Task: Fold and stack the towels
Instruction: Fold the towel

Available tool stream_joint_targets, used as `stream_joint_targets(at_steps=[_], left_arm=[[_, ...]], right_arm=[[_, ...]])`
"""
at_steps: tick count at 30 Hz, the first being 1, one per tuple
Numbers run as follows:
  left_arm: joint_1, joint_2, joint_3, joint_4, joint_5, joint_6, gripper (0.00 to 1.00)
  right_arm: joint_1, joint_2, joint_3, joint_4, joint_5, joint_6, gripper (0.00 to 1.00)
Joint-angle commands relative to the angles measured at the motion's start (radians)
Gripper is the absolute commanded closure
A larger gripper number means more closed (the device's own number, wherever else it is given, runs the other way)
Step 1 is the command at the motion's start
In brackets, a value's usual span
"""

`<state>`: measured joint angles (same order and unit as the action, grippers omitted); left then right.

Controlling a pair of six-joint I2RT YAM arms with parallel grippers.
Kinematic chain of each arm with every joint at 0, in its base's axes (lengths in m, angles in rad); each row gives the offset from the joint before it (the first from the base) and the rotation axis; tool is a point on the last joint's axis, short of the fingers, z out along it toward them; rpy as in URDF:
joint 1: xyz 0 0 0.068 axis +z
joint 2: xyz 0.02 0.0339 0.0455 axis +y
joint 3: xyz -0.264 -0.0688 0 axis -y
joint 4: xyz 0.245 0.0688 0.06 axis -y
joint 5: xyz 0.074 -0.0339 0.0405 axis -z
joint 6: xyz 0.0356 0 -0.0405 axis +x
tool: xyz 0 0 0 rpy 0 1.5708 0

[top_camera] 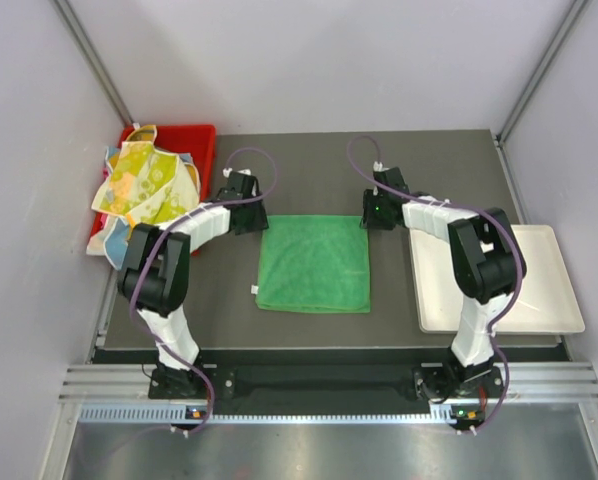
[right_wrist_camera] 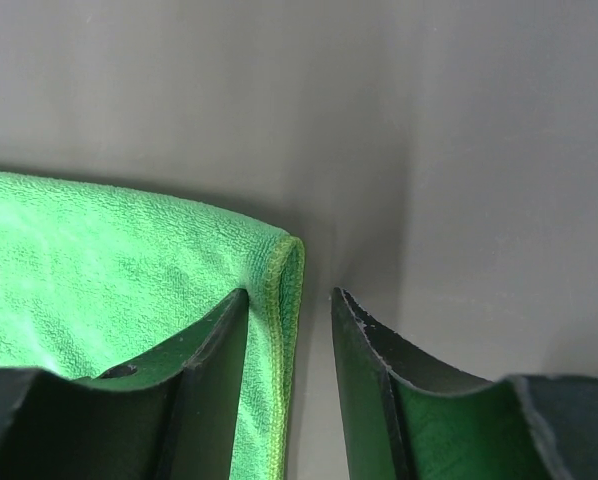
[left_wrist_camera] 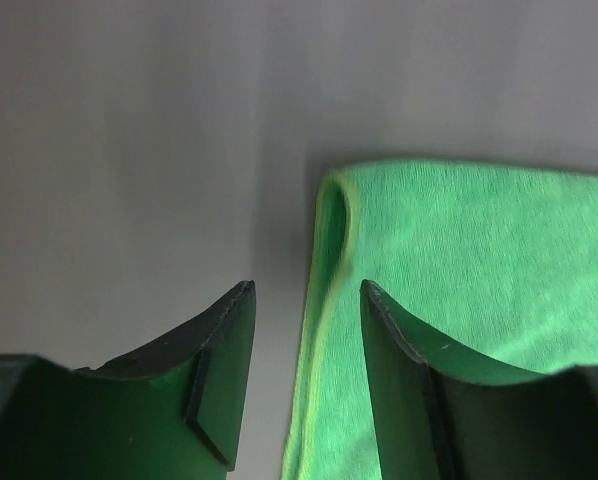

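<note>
Green towel (top_camera: 314,262) lies folded flat mid-bench (top_camera: 309,165); this fold appears complete. The patterned towels (top_camera: 144,185) are heaped in the red bin (top_camera: 197,135), well left of the green towel, unfolded; no stack is started.

Left end effector (left_wrist_camera: 307,290) stands at its far-left corner and right end effector (right_wrist_camera: 289,295) at its far-right corner. Both have jaws apart and grip nothing.

Only the wrist views show the doubled hem at those corners. Only the top view shows the bin and the white tray (top_camera: 554,300) to the right.

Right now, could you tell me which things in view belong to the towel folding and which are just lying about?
For the job:
- green towel
- patterned towels, heaped in the bin

Lying about:
- red bin
- white tray
</note>
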<state>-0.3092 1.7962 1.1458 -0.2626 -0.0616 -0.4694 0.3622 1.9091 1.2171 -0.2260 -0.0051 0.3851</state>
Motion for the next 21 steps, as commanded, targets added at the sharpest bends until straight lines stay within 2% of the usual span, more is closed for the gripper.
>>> stream_joint_targets(at_steps=[1, 5, 10, 14, 21], left_arm=[[0.013, 0.055, 0.095, 0.083, 0.089, 0.083, 0.49], [0.019, 0.124, 0.146, 0.075, 0.120, 0.086, 0.48], [0.019, 0.170, 0.173, 0.044, 0.071, 0.071, 0.49], [0.021, 0.193, 0.195, 0.020, -0.004, 0.078, 0.51], [0.022, 0.216, 0.200, 0.019, 0.019, 0.072, 0.58]], right_arm=[[-0.011, 0.022, 0.035, 0.011, 0.001, -0.006, 0.61], [-0.009, 0.025, 0.030, 0.016, 0.023, -0.003, 0.61], [-0.011, 0.031, 0.039, 0.014, 0.042, 0.000, 0.61], [-0.009, 0.034, 0.051, 0.019, 0.051, -0.002, 0.62], [-0.003, 0.056, 0.084, 0.005, 0.051, -0.008, 0.62]])
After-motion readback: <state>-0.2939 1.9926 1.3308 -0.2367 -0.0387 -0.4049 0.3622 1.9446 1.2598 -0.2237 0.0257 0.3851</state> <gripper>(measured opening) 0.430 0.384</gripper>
